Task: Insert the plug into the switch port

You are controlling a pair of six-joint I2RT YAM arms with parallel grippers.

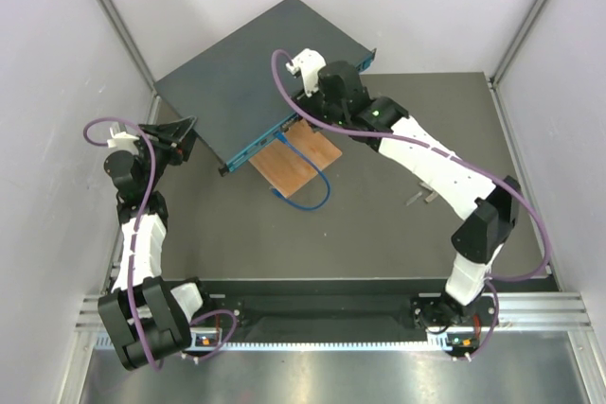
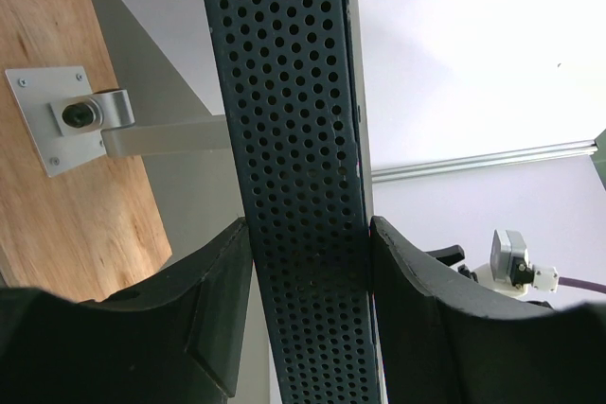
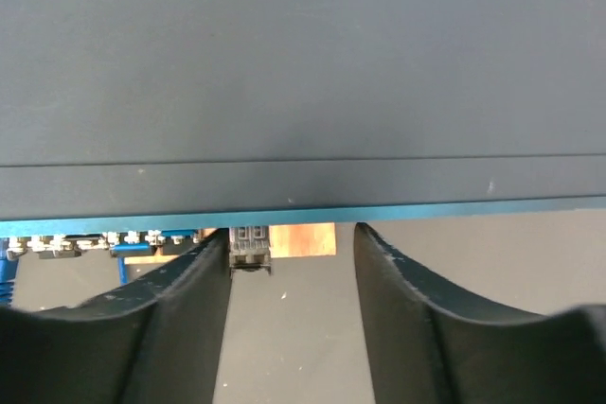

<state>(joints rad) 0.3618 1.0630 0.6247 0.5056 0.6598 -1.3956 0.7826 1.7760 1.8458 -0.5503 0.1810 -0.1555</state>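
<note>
Fingers of our left gripper squeeze the holey side of the switch, a big, hard, heavy box. Farther off, our right gripper hangs open, empty, by the little plug at the ports. We should grab its hard body, not the bendy cable.

The dark grey matte counter has a large, flat, rectangular dark blue-teal metal switch above its far left corner. The box sits askew and reaches out past the far and left edges. It is held up and does not rest flat. A small brown wooden board lies on the counter left of the middle, partly tucked beneath the switch's lighter teal port face. A thin blue cable loops from the board toward the near edge. A small grey metal piece, too small to identify, lies toward the right edge, well apart from the board.
</note>
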